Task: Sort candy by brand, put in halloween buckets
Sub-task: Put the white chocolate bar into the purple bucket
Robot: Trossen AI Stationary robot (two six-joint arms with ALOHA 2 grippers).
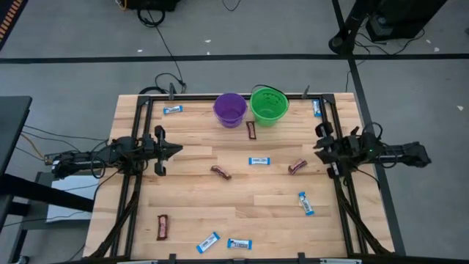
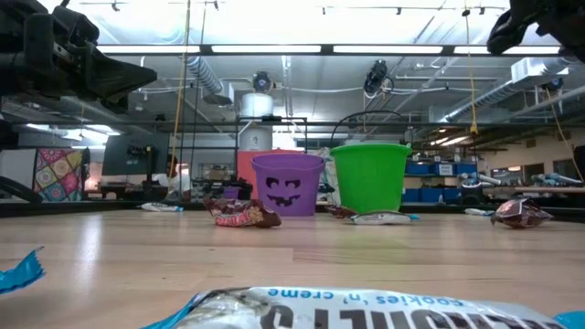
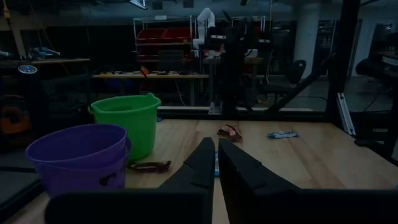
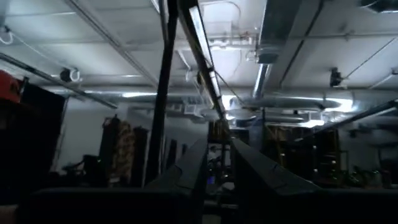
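Nothing sorted yet: candy (image 1: pixel 259 161) lies scattered across the table (image 1: pixel 190 205), purple bucket (image 1: pixel 230 109) and green bucket (image 1: pixel 269 105) top centre, left gripper jaws together, right gripper jaws part open, both empty.

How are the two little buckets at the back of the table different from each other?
The purple bucket has a jack-o'-lantern face on its side, seen in the low view; the green bucket shows none from there. The purple one stands toward the left arm's side, the green one toward the right arm's. The green bucket's dark handle stands up in an arch, while no raised handle shows on the purple one. Both are round, upright, open-topped, side by side.
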